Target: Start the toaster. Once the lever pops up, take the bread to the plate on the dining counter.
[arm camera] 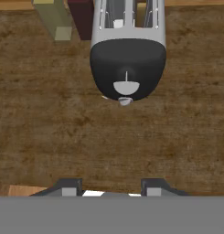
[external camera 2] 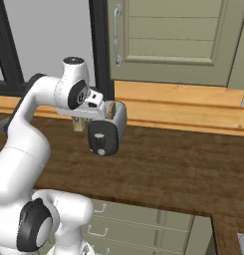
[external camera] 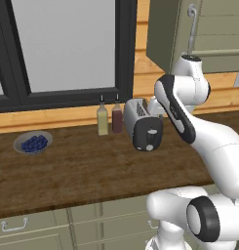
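Observation:
The toaster stands on the wooden worktop, silver with a black end panel facing me. On that panel the pale lever sits above the round knob. A small golden-brown piece, probably the bread, shows in the right slot. My gripper hangs above the worktop just in front of the end panel, looking down. It is open, with nothing between its fingertips, and touches nothing. The plate and the dining counter are out of view.
A yellowish bottle and a dark red bottle stand right beside the toaster on its left. A grey bowl of blueberries sits far left. A wall cabinet hangs above the arm, and a window fills the back wall.

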{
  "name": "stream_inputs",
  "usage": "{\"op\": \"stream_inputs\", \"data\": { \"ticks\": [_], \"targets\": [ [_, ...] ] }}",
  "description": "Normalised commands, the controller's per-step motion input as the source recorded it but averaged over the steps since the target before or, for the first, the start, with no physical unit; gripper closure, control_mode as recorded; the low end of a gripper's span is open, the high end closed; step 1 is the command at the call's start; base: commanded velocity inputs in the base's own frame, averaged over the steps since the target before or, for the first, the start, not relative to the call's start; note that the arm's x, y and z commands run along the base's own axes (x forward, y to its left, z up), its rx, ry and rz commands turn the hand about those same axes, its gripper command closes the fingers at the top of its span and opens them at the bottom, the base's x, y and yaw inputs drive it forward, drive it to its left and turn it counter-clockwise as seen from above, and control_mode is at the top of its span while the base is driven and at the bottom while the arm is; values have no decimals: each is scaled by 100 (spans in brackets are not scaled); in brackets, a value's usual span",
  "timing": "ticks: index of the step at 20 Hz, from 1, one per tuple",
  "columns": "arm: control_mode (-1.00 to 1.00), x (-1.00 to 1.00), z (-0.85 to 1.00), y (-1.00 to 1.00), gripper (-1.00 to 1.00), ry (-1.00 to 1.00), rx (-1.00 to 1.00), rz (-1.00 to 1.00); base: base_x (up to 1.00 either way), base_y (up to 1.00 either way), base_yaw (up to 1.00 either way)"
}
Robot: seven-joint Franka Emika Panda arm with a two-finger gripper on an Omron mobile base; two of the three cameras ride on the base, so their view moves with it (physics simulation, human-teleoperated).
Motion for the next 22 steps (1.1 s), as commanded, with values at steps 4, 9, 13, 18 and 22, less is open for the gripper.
{"op": "stream_inputs", "data": {
  "ticks": [4,9,13,18,22],
  "targets": [
    [-100,0,-6,1,-100,2,0,0,0,0,0],
    [-100,2,-27,7,100,-1,-5,0,0,0,0],
    [-100,23,-46,4,100,-10,-15,0,0,0,0],
    [-100,37,-41,0,100,-8,-7,0,0,0,0],
    [-100,29,-26,-2,100,-9,0,0,0,0,0]
  ]
}}
